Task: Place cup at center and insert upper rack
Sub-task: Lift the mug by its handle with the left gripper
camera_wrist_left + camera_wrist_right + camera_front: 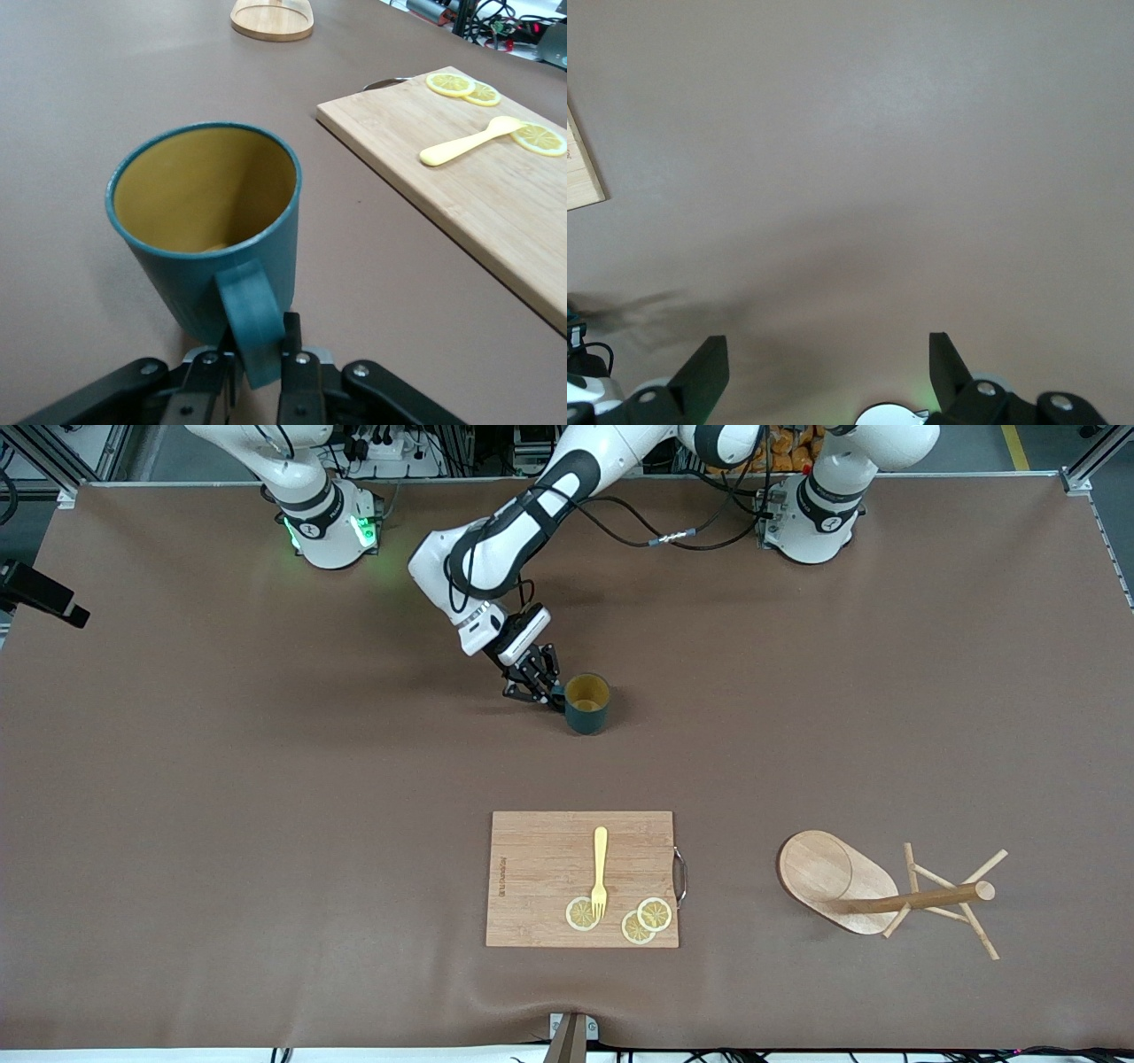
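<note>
teal cup (586, 703) hangs from the left gripper just above the brown table (221, 779), about mid-table, farther from the front camera than the cutting board (540, 877). left end effector (542, 689) is a little above the table, fingers clamped together on the cup's loop handle (252, 320); the left wrist view shows the handle pinched between the two pads. cup looks just lifted, not planted on the table.

right end effector (828, 372) is parked up near its base, fingers wide apart, nothing between them, only bare table under it. that arm is waiting.

upper rack (886, 890) lies tipped on its side toward the left arm's end of the table, disc base (828, 877) on edge, pole (921, 901) roughly level, pegs sticking out. well apart from the cup, untouched.

on the board: yellow fork (600, 872) and three lemon slices (654, 913).

my read: cup placement step is still under way, cup only just grasped, rack step not started. next move probably calls for keeping hold of the handle and carrying the cup on to its place, then going for the rack. the pole looks the sensible grab point, and it needs righting onto its disc.
</note>
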Controlling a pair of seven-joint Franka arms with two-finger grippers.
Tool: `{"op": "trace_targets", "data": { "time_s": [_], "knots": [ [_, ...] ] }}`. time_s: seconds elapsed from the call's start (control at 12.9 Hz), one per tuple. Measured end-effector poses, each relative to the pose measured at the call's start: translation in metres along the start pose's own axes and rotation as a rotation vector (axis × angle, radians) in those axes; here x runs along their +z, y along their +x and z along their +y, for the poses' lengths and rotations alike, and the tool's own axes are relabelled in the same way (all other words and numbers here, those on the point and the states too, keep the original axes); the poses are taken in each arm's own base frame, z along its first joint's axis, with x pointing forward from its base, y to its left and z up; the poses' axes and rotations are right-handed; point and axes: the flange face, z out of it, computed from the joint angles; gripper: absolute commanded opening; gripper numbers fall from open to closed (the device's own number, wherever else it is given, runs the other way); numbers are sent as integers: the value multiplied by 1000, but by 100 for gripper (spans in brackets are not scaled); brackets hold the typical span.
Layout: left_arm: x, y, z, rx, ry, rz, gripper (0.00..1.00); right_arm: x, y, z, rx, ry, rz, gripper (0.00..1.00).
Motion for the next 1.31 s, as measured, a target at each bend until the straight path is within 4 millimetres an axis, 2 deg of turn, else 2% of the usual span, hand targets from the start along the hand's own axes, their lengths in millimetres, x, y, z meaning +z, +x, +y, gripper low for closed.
{"op": "trace_targets", "data": {
  "time_s": [0.39,0.62,1.0,1.31],
  "knots": [
    [-38,22,4,27,-17,-67,0,0,0,-1,-1,0,0,100],
    [-62,43,9,28,-19,-123,0,0,0,-1,-2,0,0,100],
    [-99,95,24,-24,2,-261,0,0,0,-2,-3,0,0,100],
    [-109,133,36,-70,-45,-373,0,0,0,-2,-4,0,1,100]
  ]
}}
